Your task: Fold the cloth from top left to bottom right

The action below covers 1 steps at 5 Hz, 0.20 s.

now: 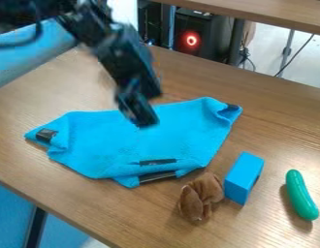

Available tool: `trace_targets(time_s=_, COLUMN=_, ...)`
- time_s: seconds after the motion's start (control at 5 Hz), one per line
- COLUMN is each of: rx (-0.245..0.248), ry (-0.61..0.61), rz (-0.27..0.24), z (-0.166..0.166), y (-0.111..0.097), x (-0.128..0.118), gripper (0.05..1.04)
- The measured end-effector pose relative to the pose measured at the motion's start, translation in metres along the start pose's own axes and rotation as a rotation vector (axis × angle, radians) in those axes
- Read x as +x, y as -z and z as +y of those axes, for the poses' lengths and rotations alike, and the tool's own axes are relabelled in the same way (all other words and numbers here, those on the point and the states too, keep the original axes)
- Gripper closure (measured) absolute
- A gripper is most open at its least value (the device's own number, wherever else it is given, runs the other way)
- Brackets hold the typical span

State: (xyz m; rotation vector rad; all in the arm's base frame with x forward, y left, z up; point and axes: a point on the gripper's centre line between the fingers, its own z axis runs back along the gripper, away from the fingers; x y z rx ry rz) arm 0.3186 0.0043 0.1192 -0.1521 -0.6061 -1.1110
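As the black gripper hangs above, a bright blue fabric cloth lies with corners turned over on the brown wooden worktop.
Whether the gripper is open or closed, I cannot tell; brown plush toy, blue rectangular block and green curved toy lie right of centre.

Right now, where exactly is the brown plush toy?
The brown plush toy is at the camera view's lower middle, on the table, between the cloth and the blue block.

Wooden table: blue cloth, brown plush, blue block just beside plush, green toy cucumber.
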Motion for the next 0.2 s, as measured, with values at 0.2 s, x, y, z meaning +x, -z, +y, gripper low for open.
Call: trace_targets(time_s=0.2, rx=0.176, ry=0.057, rz=0.203, z=0.0228, y=-0.0369, x=-0.0044, gripper=0.083)
